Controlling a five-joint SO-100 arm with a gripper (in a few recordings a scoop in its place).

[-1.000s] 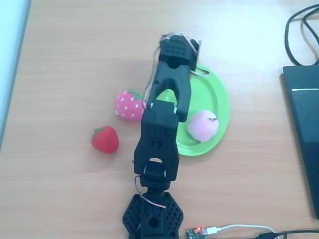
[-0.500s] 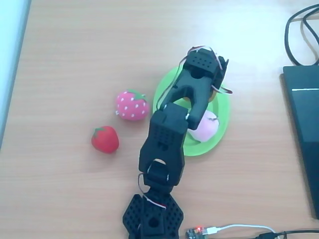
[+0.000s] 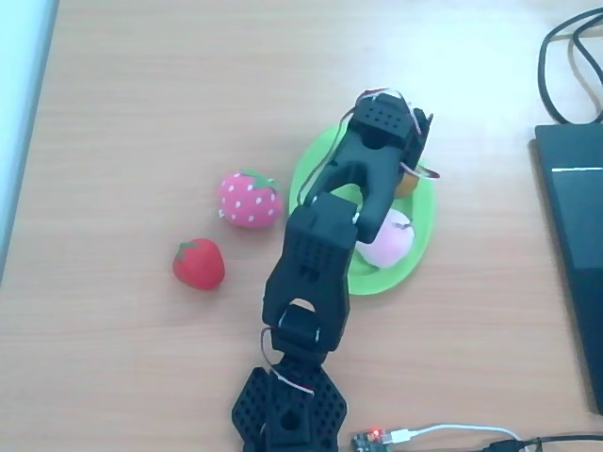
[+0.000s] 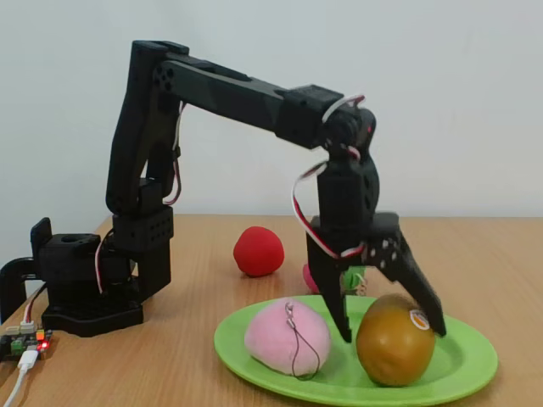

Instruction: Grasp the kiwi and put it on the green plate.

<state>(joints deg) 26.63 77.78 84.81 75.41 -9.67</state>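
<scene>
Within 1 s the hand (image 4: 390,326) swung over the plate (image 4: 462,369); jaws stood spread, kiwi (image 4: 395,340) resting released there.

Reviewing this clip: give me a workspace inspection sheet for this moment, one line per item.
Surface: light wooden table.
Job's things: kiwi sits on the green plate.
Clutter: pink peach also on the plate; pink strawberry and red strawberry on the table beside it.
Grippers: gripper open, fingers straddling the kiwi; contact cannot be told.
Cables: servo wires along the arm; USB lead at the controller board; black cables at the right edge.
Surroundings: plain pale wall; dark flat device at the right.
</scene>
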